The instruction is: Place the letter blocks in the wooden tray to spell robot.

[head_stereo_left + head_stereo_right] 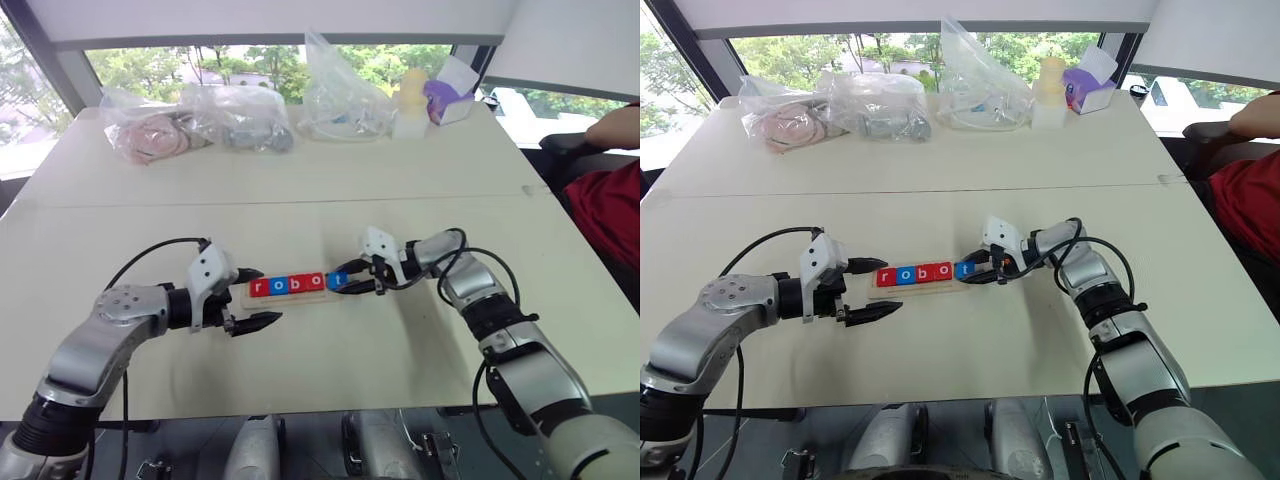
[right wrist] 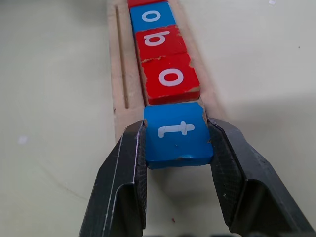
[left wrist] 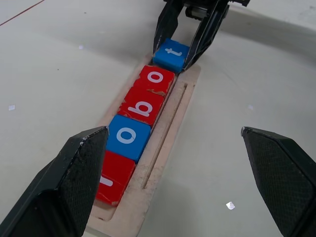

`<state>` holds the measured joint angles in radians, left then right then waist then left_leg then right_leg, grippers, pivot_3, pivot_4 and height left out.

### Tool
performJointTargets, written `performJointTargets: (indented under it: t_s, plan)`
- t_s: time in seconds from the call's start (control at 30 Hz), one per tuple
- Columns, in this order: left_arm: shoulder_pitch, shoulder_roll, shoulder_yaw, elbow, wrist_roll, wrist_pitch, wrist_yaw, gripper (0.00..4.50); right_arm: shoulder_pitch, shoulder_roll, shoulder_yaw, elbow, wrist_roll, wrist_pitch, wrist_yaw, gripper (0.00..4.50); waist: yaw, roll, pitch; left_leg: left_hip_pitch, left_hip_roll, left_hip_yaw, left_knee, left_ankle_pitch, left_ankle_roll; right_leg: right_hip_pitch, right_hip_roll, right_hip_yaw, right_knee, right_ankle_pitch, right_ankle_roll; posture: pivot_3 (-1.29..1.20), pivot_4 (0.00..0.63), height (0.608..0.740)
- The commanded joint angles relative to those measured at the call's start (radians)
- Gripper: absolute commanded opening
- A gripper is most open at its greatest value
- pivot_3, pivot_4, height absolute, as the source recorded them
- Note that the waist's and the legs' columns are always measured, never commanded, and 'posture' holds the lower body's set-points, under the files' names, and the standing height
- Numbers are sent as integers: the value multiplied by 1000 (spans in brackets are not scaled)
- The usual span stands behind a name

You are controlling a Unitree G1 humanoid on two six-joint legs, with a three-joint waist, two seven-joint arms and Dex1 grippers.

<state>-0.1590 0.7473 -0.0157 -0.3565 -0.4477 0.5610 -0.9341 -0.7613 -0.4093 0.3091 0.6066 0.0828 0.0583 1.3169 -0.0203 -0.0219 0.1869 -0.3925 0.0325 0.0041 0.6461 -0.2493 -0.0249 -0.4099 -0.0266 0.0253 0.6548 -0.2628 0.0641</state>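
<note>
The wooden tray (image 1: pixel 290 298) lies on the table between my two grippers. In it sit four letter blocks in a row: red r (image 1: pixel 259 288), blue o (image 1: pixel 279 286), red b (image 1: pixel 297 284) and red o (image 1: pixel 315 281). My right gripper (image 2: pixel 177 136) is shut on the blue t block (image 2: pixel 177 129) at the tray's right end, where it touches the red o. Whether the t lies flat in the slot I cannot tell. At the tray's left end my left gripper (image 1: pixel 270 296) stands open, its fingers (image 3: pixel 81 170) wide apart on either side of the r and holding nothing.
Several clear plastic bags (image 1: pixel 200 125), a pale bottle (image 1: pixel 411 100) and a purple box (image 1: pixel 448 98) line the table's far edge. A person in a red top (image 1: pixel 610 205) sits at the right side. A seam (image 1: pixel 300 202) crosses the table behind the tray.
</note>
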Motion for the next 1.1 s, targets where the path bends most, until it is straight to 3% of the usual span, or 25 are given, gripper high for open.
performJointTargets:
  t_s: [0.03, 0.63, 0.87, 1.1]
  plan:
    - [-6, -1, 9, -27, -6, -10, 2, 4500, -24, 18, -11, -3, -1, -14, -1, 1190, 1, 0, 0, 0, 0, 0, 0, 0, 0, 0, 0, 0, 0, 0, 0, 0, 150, 740]
    - [29, 8, 29, -30, -2, -21, 10, 4500, -78, 89, -11, 122, -30, -82, 8, 1190, -1, 0, 0, 0, 1, -1, 0, 0, 0, 0, 0, 0, 0, 0, 0, 0, 150, 740]
    - [38, 9, 29, -40, -4, -18, 16, 4500, -71, 78, -27, 104, -46, -118, -31, 4444, 0, 0, 0, 0, 1, -2, 0, 0, 0, 0, -1, 0, 0, 0, 0, 0, 150, 740]
    - [54, 20, 42, -46, -8, -16, 17, 4500, -10, 23, -97, -36, 2, -42, -74, 4444, 2, 1, 0, 0, 1, -2, -1, 0, 0, 0, -2, 0, 0, 0, 0, 0, 150, 740]
